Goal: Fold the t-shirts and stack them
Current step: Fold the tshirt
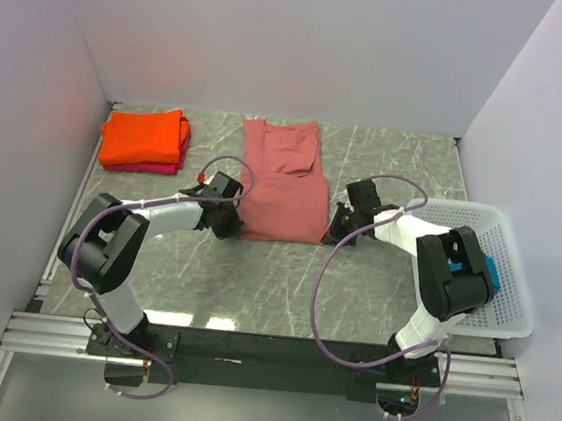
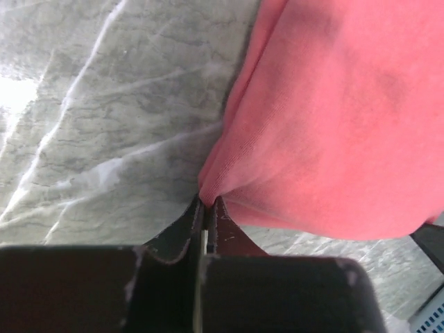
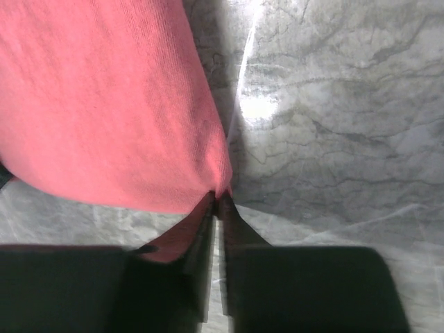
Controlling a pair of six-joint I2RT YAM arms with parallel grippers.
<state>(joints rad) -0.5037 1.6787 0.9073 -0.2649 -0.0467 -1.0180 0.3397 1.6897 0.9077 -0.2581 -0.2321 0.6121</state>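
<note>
The dusty brick-red t-shirt (image 1: 284,186) lies partly folded as a long strip in the middle of the table. My left gripper (image 1: 228,221) is shut on its near left corner (image 2: 208,195). My right gripper (image 1: 337,229) is shut on its near right corner (image 3: 220,191). Both pinch the hem just above the table. The bright orange t-shirt (image 1: 146,136) lies folded on top of the pink-red t-shirt (image 1: 155,168) at the back left. The teal-blue t-shirt (image 1: 492,273) lies in the basket, mostly hidden by my right arm.
The white lattice basket (image 1: 509,285) stands at the right edge of the grey marble table (image 1: 254,278). White walls close in the back and both sides. A black rail runs along the near edge.
</note>
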